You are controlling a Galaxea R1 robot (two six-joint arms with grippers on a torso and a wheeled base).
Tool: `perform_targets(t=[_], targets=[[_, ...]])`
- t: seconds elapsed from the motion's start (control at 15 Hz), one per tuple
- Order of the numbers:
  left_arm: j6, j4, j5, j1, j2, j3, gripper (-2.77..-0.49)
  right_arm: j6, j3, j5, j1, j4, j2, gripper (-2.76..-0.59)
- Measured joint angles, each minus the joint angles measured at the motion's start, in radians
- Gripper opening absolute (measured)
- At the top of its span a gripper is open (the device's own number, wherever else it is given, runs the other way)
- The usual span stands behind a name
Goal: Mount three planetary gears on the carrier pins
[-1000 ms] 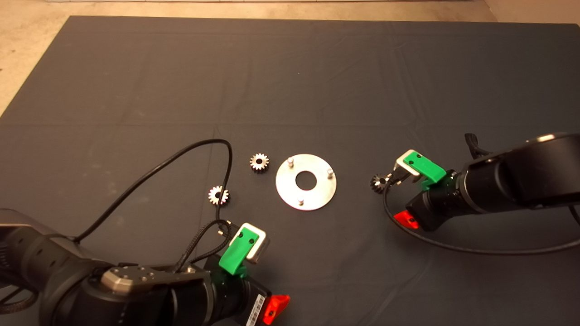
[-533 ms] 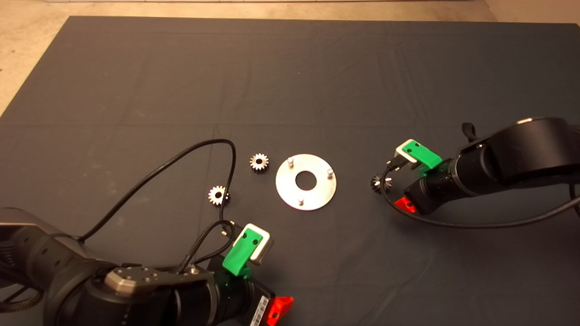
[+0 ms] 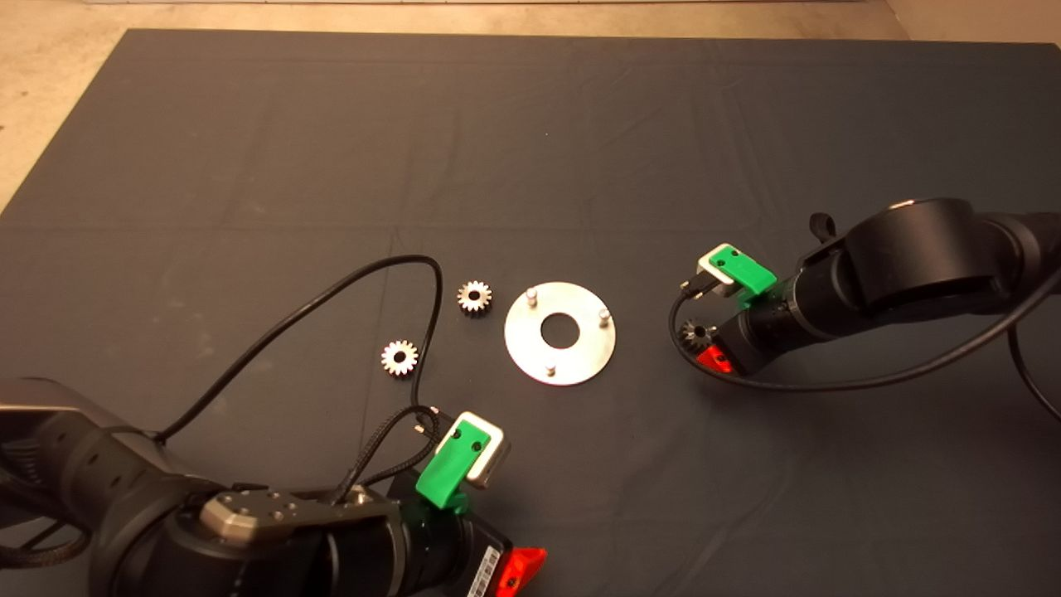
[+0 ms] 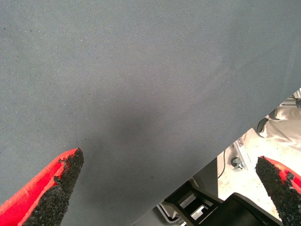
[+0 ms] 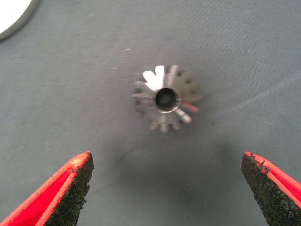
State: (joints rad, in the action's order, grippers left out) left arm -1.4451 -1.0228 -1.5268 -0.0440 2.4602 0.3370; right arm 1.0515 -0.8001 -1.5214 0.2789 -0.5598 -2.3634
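Right gripper [image 3: 704,347] has swung in over the lone planetary gear [image 3: 695,333] on the right of the mat [image 3: 580,133] during the last second, so in the head view it now sits over that gear with fingers spread and nothing held; a pick looks imminent. That view counts three gears: this one, plus two left of the carrier disc [image 3: 560,332], a farther gear [image 3: 474,296] just beside the disc and a nearer gear [image 3: 399,357]. Three carrier pins [image 3: 532,293] stand bare, so none is installed. The left gripper [image 3: 506,572] waits at the near left edge. The left wrist view shows its fingers [image 4: 61,181] wide apart over bare mat, gripping nothing. The right wrist view shows the gear [image 5: 165,98] lying flat, centred between the wide-open pads [image 5: 70,188], untouched.
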Motion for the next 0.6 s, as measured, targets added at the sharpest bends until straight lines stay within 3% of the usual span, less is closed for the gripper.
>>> perform_targets(t=[0.07, 0.13, 0.4, 0.53, 0.6], targets=[[0.0, 0.0, 0.0, 0.0, 0.001, 0.0, -0.62, 0.0, -0.014, 0.016, -0.003, 0.0, 0.0, -1.02], [0.0, 0.0, 0.0, 0.0, 0.003, 0.0, -0.62, 0.0, -0.021, 0.024, -0.01, 0.0, -0.001, -1.02], [0.0, -0.001, 0.0, 0.0, 0.003, 0.0, -0.62, 0.0, -0.034, 0.034, -0.015, 0.0, -0.003, -1.02], [0.0, -0.001, 0.0, 0.0, 0.007, 0.0, -0.62, 0.0, -0.036, 0.064, -0.015, 0.0, -0.003, -1.02], [0.0, -0.001, 0.0, 0.0, 0.009, 0.0, -0.62, 0.0, -0.045, 0.093, -0.016, 0.001, -0.003, -1.02]])
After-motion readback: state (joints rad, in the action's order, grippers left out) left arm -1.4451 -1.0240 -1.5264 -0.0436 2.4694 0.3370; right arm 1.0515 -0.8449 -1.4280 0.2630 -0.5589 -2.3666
